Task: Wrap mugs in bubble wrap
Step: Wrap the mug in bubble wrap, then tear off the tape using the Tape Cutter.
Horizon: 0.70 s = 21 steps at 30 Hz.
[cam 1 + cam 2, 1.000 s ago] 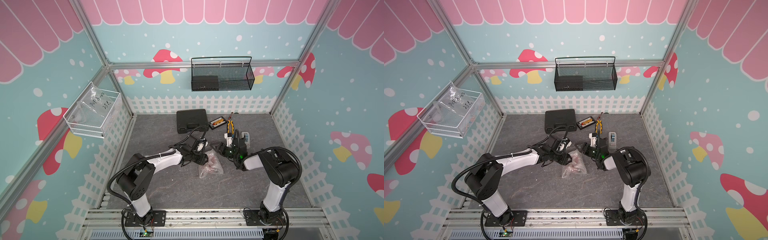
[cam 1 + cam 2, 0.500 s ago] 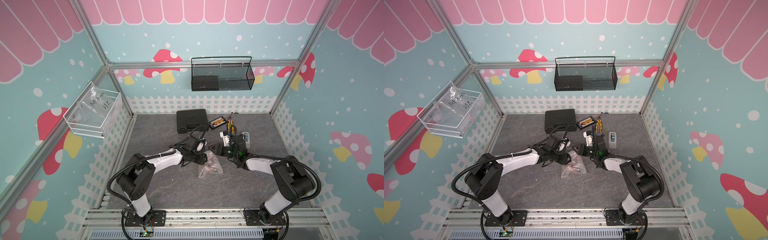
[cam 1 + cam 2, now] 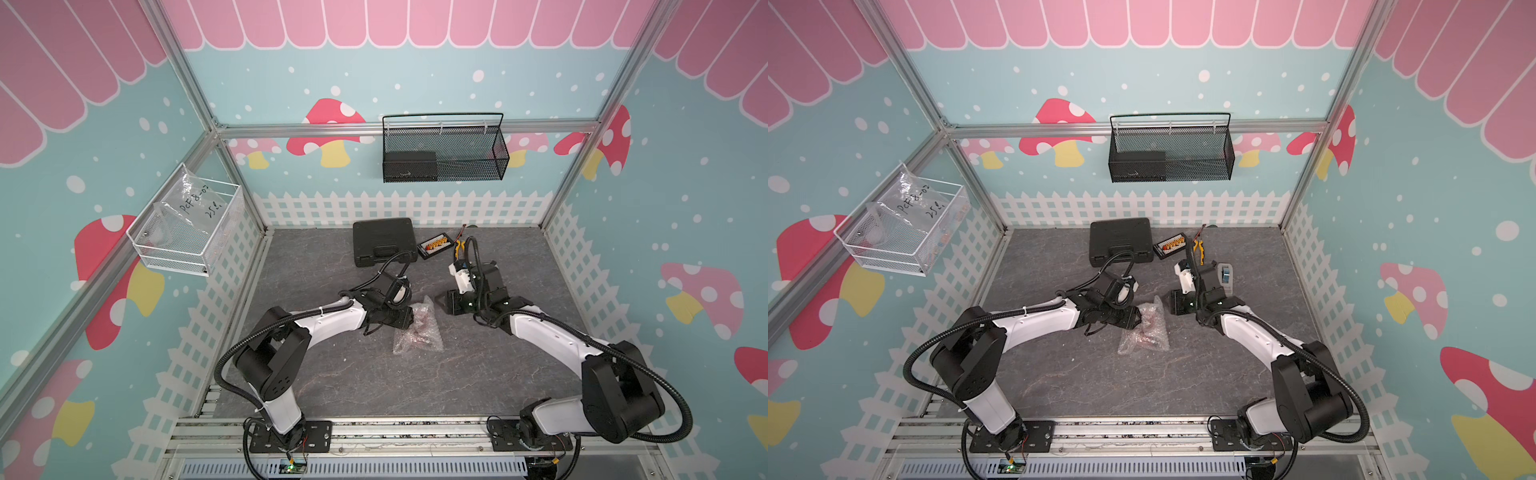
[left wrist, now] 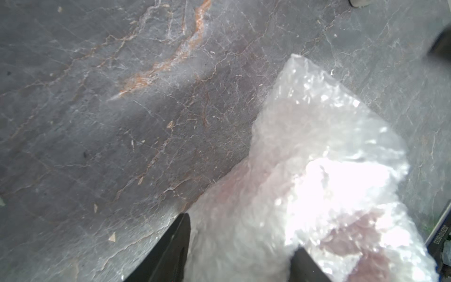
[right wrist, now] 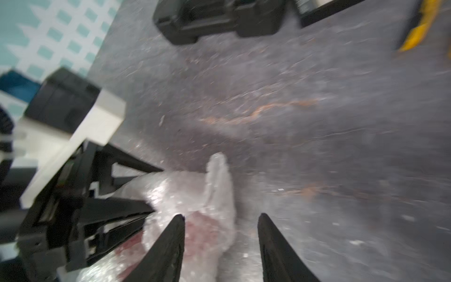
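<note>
Grey tabletop [image 3: 374, 390]: one wrapped mug [image 3: 419, 332]

Robot test booth: aluminium frame [image 3: 266, 131] and mushroom-print walls [image 3: 415, 75] around a stone-look floor [image 3: 374, 386], two arms [image 3: 332, 322] bolted at the floor's front edge.

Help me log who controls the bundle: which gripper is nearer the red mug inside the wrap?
Left. The left gripper grips the bubble wrap right beside the mug. The right gripper is open at the wrap's upturned far corner, farther from the mug.
</note>
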Tool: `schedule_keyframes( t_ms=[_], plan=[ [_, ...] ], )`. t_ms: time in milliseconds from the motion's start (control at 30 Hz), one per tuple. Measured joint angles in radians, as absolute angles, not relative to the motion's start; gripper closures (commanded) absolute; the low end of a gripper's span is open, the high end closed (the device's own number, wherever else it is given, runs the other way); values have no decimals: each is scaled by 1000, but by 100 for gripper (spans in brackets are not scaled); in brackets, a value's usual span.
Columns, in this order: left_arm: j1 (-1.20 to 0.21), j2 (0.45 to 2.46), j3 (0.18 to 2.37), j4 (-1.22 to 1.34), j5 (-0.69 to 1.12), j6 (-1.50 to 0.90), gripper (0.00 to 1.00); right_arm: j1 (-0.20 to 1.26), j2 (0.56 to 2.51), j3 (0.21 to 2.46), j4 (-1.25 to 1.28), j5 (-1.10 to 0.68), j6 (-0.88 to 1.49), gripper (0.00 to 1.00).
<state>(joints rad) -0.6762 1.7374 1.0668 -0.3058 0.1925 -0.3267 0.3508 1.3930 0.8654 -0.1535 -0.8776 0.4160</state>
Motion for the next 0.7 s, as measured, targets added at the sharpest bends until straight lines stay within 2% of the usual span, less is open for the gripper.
schedule_keyframes(
  t_ms=[200, 300, 467, 700],
  plan=[
    [-680, 1735, 1067, -308, 181, -350, 46, 156, 1397, 916, -302, -650, 369, 49],
    [-683, 1735, 1067, -310, 175, -360, 46, 56, 1435, 935, -337, -598, 366, 51],
    [-688, 1735, 1067, -311, 168, -364, 46, -43, 1544, 1008, -345, -607, 349, 59],
    [-690, 1735, 1067, -311, 168, -364, 45, -104, 1670, 1108, -329, -728, 308, 63]
  ],
)
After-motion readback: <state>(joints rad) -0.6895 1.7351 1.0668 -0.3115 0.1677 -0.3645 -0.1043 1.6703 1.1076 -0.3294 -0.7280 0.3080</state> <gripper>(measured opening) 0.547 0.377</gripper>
